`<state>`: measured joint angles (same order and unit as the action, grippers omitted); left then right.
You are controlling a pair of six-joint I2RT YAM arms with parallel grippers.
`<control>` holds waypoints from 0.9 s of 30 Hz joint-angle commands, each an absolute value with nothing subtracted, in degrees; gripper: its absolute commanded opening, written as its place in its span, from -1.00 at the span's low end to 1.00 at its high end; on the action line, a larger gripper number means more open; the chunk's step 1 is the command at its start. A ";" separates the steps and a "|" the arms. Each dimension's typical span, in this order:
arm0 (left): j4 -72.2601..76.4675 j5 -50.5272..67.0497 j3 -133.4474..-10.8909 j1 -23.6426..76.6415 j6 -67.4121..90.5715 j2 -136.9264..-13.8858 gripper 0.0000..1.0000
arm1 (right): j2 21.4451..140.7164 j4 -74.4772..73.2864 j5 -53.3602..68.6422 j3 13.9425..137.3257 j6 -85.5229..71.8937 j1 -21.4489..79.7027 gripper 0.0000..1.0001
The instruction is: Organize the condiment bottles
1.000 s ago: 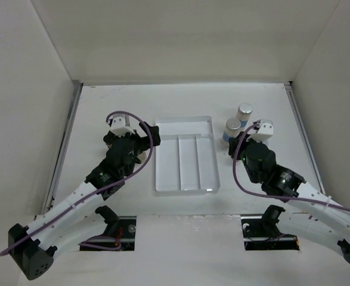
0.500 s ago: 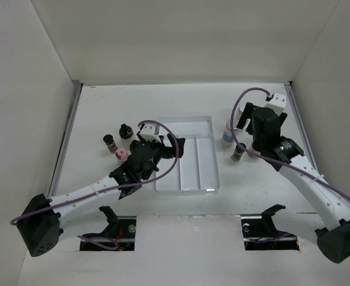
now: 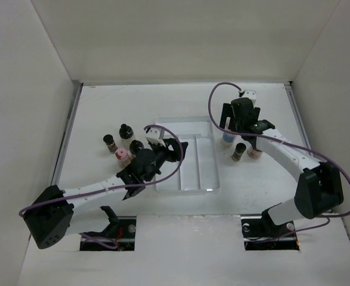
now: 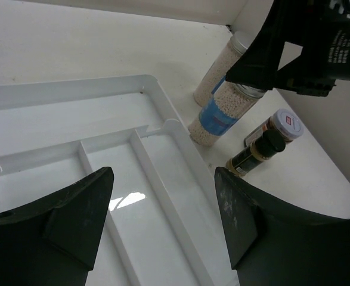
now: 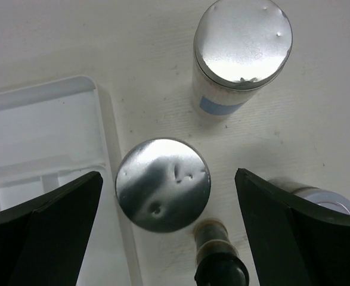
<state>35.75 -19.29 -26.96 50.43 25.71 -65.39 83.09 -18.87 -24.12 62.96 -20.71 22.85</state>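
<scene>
My right gripper [image 5: 169,179] is open and hangs straight above a silver-capped condiment bottle [image 5: 163,185], one finger to each side and clear of it. A second silver-capped bottle [image 5: 243,42] with a blue label stands beyond it. A black-capped bottle [image 5: 219,268] and another silver cap [image 5: 321,199] are close by. My left gripper [image 4: 163,179] is open and empty over the white tray [image 4: 55,101]. From above, my right gripper [image 3: 233,126] is right of the tray and my left gripper [image 3: 176,148] is at its left edge. Several bottles stand left of the tray, among them a pink-capped one [image 3: 121,155] and a black-capped one [image 3: 125,130].
The tray [image 3: 204,179] has three long compartments with nothing in them. White walls close in the table on three sides, with metal rails [image 3: 67,131] along the left and right edges. Purple cables loop above both wrists.
My right gripper opened and swung back over the silver-capped bottles, leaving a black-capped bottle standing. My left arm moved right from the left group to the tray, and its jaws narrowed somewhat.
</scene>
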 commanded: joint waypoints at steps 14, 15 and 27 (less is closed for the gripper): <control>45.61 -22.58 -22.51 49.79 24.79 -57.57 0.35 | 80.25 -10.02 -27.33 70.83 -17.41 24.99 -0.09; 46.05 -22.94 -22.24 49.70 24.79 -57.48 0.35 | 80.24 -10.02 -27.51 71.97 -16.97 26.22 -0.09; 45.62 -30.84 -17.93 47.59 24.87 -48.53 0.36 | 99.30 -7.56 -23.29 90.95 -16.26 36.25 -0.11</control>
<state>42.24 -27.27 -19.09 48.40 25.28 -51.66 95.33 -12.14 -24.53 85.73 -16.64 34.22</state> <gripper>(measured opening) 0.677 0.678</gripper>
